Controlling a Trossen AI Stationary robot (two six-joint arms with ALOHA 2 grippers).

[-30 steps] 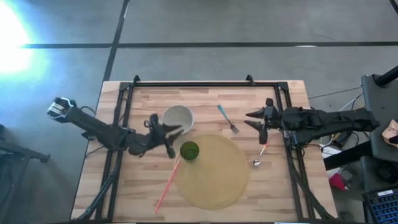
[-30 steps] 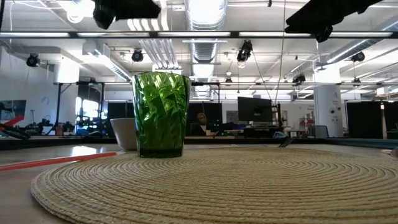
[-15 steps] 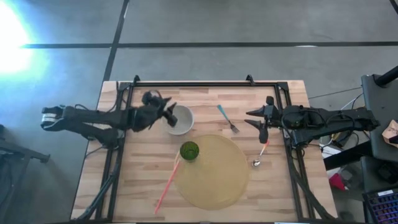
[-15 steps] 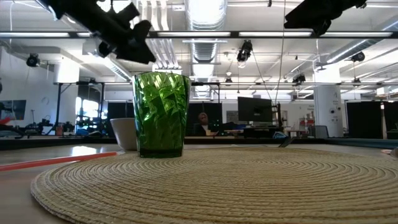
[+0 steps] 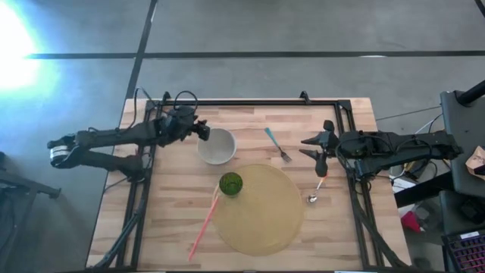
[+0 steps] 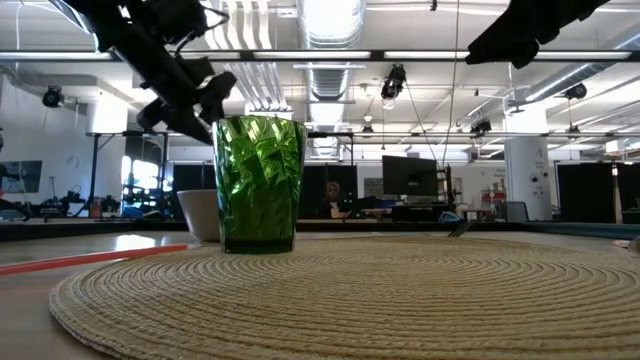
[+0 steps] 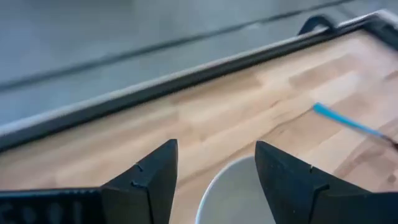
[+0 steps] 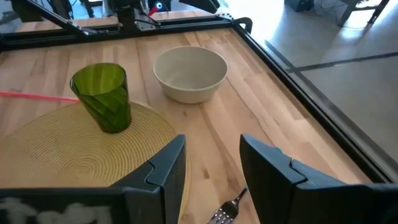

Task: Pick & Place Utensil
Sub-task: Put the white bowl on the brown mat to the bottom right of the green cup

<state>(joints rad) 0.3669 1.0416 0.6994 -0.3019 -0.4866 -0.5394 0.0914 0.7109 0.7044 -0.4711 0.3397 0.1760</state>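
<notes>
Left gripper (image 5: 203,130) beside bowl (image 5: 217,145), fingers (image 7: 146,180) spread, empty.

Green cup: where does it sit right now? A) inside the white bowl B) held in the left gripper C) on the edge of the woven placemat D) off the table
C: the green cup stands upright on the rim of the round woven placemat, apart from the white bowl and clear of both grippers.
</notes>
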